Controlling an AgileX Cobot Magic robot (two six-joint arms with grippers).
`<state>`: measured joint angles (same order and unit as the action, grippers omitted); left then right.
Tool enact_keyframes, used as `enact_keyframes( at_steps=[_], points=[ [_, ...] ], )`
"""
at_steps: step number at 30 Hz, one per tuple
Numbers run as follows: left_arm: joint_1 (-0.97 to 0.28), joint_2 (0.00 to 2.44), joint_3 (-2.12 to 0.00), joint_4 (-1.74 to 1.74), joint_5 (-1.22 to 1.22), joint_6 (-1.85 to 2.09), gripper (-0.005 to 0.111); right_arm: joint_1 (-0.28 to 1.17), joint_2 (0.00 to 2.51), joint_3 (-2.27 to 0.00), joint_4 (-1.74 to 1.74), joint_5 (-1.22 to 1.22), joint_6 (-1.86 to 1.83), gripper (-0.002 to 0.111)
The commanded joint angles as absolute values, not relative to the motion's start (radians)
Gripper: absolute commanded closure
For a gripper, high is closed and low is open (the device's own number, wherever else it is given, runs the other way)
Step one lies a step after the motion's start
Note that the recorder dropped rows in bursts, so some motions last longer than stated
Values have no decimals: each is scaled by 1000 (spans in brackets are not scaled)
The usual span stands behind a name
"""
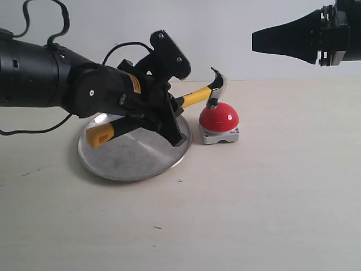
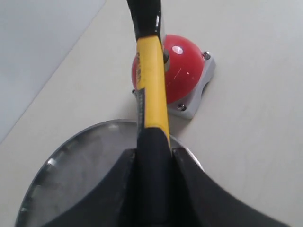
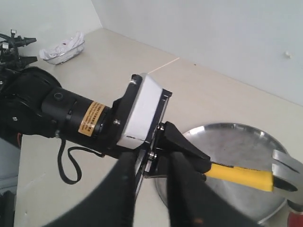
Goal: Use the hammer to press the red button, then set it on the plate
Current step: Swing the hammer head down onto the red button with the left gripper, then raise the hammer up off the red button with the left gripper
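My left gripper [image 1: 169,113] is shut on the hammer [image 1: 194,97], with its fingers on either side of the black part of the handle [image 2: 154,151]. The yellow end sticks out over the plate [image 1: 124,161]. The dark head [image 1: 219,84] rests on top of the red button [image 1: 220,117], which stands on its grey base just right of the plate. The left wrist view shows the handle [image 2: 152,85] running out to the button [image 2: 187,71] past the plate's rim [image 2: 80,170]. My right gripper [image 1: 265,40] hangs high at the right, open by a narrow gap [image 3: 153,156] and empty.
The left arm's black cable [image 1: 34,22] loops behind it. In the right wrist view a small dish with a white rag [image 3: 64,47] sits far behind the left arm. Bare tabletop [image 1: 254,214] lies in front of and to the right of the button.
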<state>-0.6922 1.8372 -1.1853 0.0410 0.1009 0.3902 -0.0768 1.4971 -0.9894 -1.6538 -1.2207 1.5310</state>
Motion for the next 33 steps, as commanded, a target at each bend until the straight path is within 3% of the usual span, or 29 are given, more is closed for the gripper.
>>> enact_keyframes(
  at_steps=[1,33],
  points=[
    [-698,1830,-1193,31,-57,343,107,-84,1472,-994,-1676,-1197,1541,108],
    [-700,1691,-1193,33,-232,250,107,-84,1470,-994,-1662,-1197,1528,108]
  ],
)
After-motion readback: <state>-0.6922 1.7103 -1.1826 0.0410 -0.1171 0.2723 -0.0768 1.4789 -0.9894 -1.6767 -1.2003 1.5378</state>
